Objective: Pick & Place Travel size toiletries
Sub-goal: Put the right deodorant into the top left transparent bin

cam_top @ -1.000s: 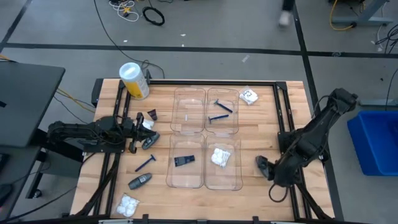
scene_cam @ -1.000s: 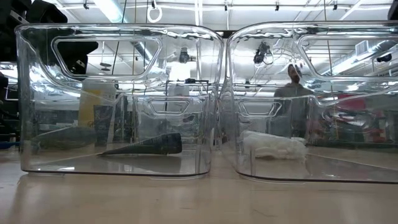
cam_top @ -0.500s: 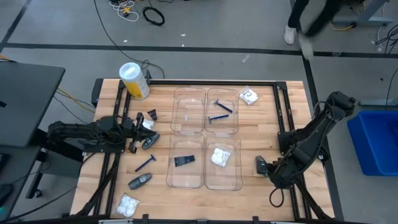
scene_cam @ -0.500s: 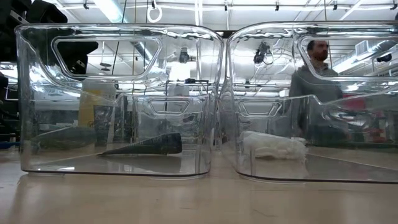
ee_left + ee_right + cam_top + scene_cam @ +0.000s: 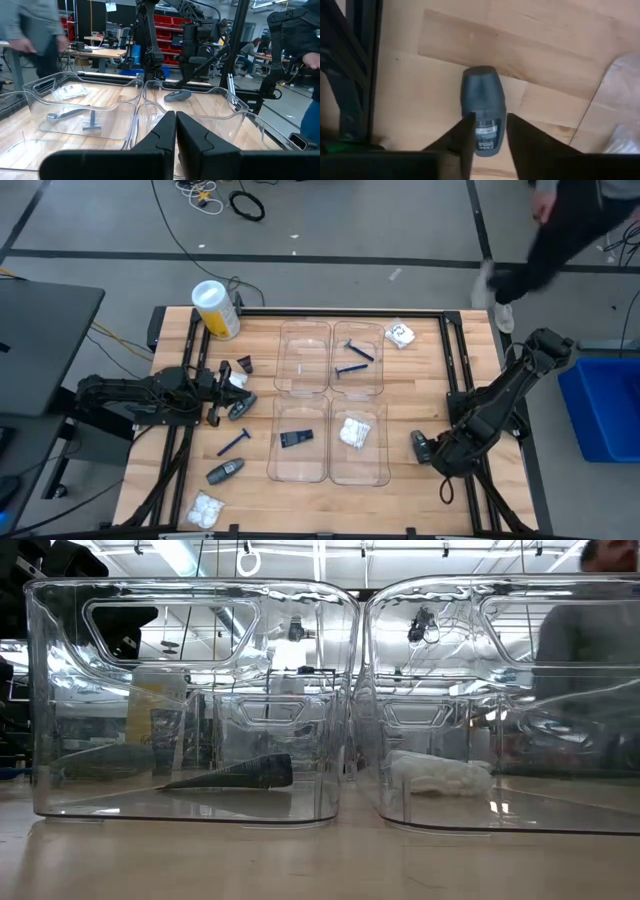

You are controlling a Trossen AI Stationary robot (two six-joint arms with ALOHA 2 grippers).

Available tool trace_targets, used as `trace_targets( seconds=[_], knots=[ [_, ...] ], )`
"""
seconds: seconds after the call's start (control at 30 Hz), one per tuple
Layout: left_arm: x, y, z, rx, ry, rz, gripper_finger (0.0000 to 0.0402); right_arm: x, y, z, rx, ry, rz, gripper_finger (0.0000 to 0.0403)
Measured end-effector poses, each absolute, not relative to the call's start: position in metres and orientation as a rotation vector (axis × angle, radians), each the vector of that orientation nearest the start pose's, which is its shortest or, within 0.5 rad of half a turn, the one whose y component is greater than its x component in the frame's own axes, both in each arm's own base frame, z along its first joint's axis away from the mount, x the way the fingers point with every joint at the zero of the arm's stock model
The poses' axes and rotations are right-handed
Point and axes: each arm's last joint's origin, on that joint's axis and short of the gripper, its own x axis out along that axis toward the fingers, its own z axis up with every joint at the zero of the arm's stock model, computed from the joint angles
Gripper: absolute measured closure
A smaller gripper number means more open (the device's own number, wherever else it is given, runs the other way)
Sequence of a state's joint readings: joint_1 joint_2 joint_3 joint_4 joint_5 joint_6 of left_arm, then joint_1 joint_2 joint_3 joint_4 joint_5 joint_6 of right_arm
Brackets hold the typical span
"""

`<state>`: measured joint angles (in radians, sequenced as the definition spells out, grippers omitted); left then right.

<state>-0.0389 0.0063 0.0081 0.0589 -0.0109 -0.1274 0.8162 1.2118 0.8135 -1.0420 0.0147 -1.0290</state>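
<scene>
Your right gripper point(image 5: 487, 131) has dropped lower right, jaws open astride the dark grey tube point(image 5: 482, 107); probably pre-grasp. Left gripper point(image 5: 176, 131) closed, empty.

A blurred person point(image 5: 570, 230) is cut off by the edge.

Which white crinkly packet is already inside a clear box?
The white packet in the near-right tray compartment. The other two lie on bare wood: one by the far right corner, one at the near left edge.
</scene>
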Motion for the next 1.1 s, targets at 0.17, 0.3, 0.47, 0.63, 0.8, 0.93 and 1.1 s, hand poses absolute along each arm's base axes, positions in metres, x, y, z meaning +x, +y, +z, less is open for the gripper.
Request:
trace_targets(
  seconds=[0.17,0.3,0.47,0.63,0.8,0.93,1.1],
  knots=[
    [0.097,-0.003,0.172,-0.129,-0.059,-0.032,0.0379,0.136,0.134,0.215,-1.423,0.896,1.358,0.021],
    [0.097,-0.003,0.171,-0.129,-0.059,-0.032,0.0379,0.142,0.131,0.212,-1.435,0.897,1.367,0.0172],
    [0.097,-0.003,0.172,-0.129,-0.059,-0.032,0.0379,0.147,0.126,0.195,-1.419,0.934,1.391,0.0142],
    [0.097,-0.003,0.171,-0.129,-0.059,-0.032,0.0379,0.147,0.123,0.177,-1.412,0.961,1.393,0.0124],
    [0.097,-0.003,0.171,-0.129,-0.059,-0.032,0.0379,0.145,0.121,0.166,-1.412,0.984,1.402,0.0114],
    [0.097,-0.003,0.171,-0.129,-0.059,-0.032,0.0379,0.145,0.121,0.16,-1.41,0.955,1.392,0.0112],
    [0.097,-0.003,0.172,-0.129,-0.059,-0.032,0.0379,0.142,0.119,0.151,-1.41,0.951,1.389,0.0123]
  ],
)
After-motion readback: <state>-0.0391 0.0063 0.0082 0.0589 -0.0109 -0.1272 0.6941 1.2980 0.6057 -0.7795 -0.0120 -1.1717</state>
